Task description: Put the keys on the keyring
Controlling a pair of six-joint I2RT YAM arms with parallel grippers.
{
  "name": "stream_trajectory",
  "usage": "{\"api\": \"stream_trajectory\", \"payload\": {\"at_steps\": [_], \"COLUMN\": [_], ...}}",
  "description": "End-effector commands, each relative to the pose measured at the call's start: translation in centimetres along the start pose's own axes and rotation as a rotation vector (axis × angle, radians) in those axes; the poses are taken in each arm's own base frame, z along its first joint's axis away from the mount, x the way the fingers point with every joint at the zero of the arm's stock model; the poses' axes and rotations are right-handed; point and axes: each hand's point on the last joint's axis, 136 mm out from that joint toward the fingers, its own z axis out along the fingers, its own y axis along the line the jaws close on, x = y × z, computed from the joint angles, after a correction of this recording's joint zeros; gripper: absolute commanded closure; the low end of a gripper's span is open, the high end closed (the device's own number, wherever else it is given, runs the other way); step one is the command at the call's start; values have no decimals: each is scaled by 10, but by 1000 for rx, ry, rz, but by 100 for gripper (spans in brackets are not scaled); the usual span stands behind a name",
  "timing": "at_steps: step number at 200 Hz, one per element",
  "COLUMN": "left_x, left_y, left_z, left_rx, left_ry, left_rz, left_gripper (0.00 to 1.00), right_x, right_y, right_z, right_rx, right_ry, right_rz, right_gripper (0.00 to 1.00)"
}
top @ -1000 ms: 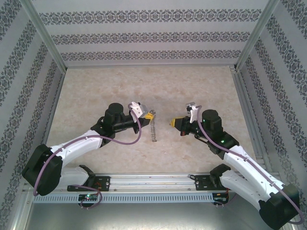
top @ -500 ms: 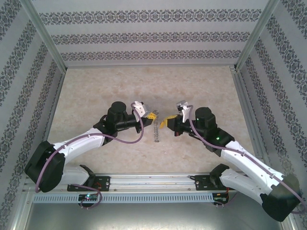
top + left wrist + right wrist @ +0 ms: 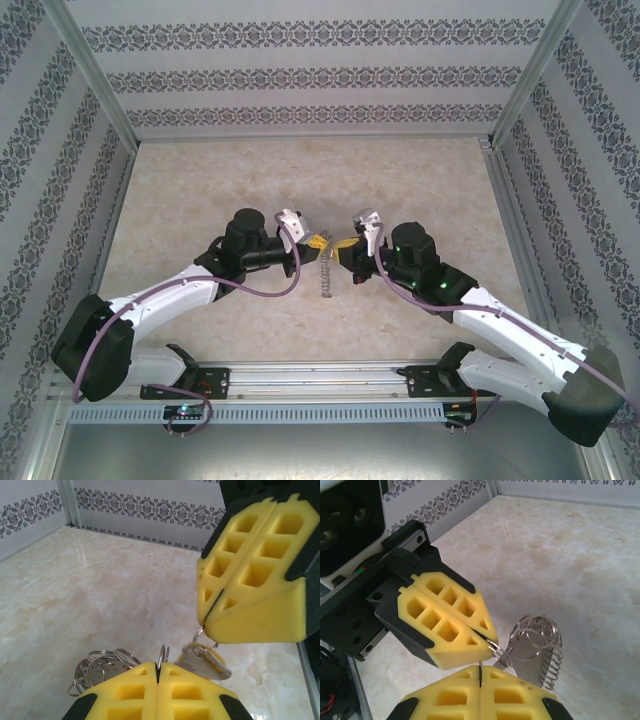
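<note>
Left tool (image 3: 158, 669): foam pads pressed fully together. A thin wire loop stands edge-on in the seam, so this tool is gripping the keyring (image 3: 100, 667), whose bundle of grey loops hangs off to the side of the pads. The right wrist view confirms it: the left tool (image 3: 487, 637) pinches a wire at its very tip, and the keyring (image 3: 535, 642), a cluster of rings with a spring-like coil, dangles from that wire.

Right tool (image 3: 206, 626): pads likewise closed. A small loop comes out of the tip, with a flat silvery key (image 3: 207, 661) hanging under it. In its own camera the right tool (image 3: 480, 674) shows a thin dark edge caught in the seam; what that edge is cannot be told.

From above, the left tool (image 3: 315, 240) and right tool (image 3: 345, 247) meet tip to tip over the middle of the counter (image 3: 200, 180), nearly touching. The keyring (image 3: 325, 275) trails from them toward the near edge. Whether its lower end rests on the counter cannot be told.

The pads of each tool crowd the other's grip point. Patterned walls (image 3: 300, 75) enclose the counter.
</note>
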Motion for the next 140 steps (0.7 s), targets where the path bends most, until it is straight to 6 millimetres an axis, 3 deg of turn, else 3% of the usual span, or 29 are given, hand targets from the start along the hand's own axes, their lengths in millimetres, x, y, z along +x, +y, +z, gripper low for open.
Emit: {"api": "stream_trajectory", "payload": {"at_steps": [1,140], "left_x": [-21,-23], "left_y": [-11,-14], "left_z": [2,2], "left_rx": [41,44], "left_ry": [-41,-44], "left_rz": [42,52], "left_gripper": [100,100], "right_x": [-23,-19], "right_y": [5,5], "right_z": [-1,10], "right_rx": [8,-3], "right_ry": [-64,-32], "right_rz": [-50,-47], "right_gripper": [100,100]}}
